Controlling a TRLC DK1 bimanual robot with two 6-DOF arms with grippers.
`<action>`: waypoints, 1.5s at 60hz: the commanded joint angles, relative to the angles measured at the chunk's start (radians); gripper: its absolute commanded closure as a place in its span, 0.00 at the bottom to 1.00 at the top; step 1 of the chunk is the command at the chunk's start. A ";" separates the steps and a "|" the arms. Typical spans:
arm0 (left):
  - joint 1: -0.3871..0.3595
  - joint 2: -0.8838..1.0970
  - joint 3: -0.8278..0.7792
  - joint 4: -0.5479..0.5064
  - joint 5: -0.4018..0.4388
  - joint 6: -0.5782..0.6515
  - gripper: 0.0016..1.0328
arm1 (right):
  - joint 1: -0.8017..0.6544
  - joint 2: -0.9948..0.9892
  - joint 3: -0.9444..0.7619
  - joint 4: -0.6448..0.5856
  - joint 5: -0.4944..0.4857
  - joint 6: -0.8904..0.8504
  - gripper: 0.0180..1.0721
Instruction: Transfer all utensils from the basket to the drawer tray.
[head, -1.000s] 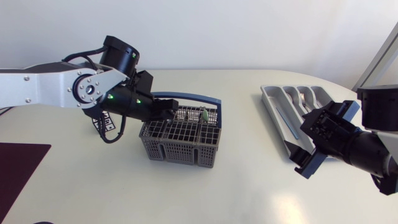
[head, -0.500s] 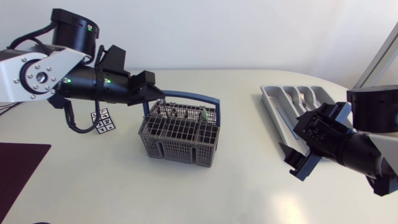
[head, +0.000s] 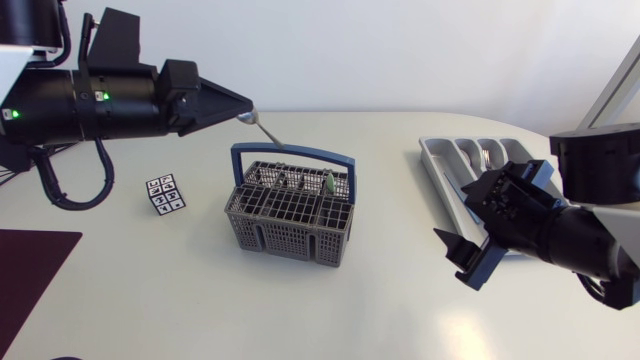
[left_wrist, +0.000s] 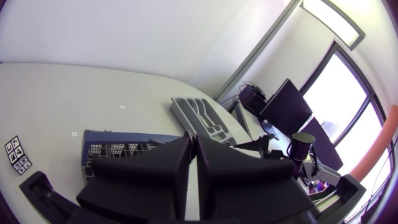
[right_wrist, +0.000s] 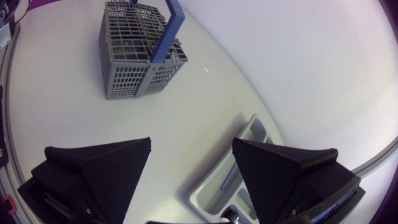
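A small patterned cube (head: 165, 193) sits at the left of the counter (head: 200, 300). Right of it, the left gripper (head: 243, 106) hangs raised, its fingers (left_wrist: 168, 171) clamped on one end of a thin metal spoon (head: 262, 130). It seems to be the bowl end. The spoon slants down from the tips, over the blue handle of the basket (head: 290, 225) and clear of the grid.

It is probably light, stiff and smooth. Pinched so near one end, it could swivel or slip in the grip, and a hold further along the flat handle would likely be steadier.

Inside the basket a green-handled utensil (head: 327, 184) and some darker ones stand upright. Their top ends, showing above the grid, look like the place to take them.

Further right the drawer tray (head: 432, 160) lies well apart from the basket, with a fork (head: 485, 158) in one slot. Beside it is the right gripper (head: 470, 228), its fingers (right_wrist: 99, 168) spread wide and holding nothing
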 joint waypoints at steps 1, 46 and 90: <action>-0.056 -0.016 -0.025 0.008 0.033 0.017 0.96 | 0.011 -0.003 0.063 -0.045 -0.049 0.059 0.10; -0.340 0.127 0.012 -0.098 0.259 0.186 0.96 | 0.074 -0.007 0.175 -0.155 -0.535 0.150 0.20; -0.376 0.148 0.035 -0.134 0.296 0.206 0.96 | 0.235 -0.007 0.148 -0.134 -0.551 0.156 0.87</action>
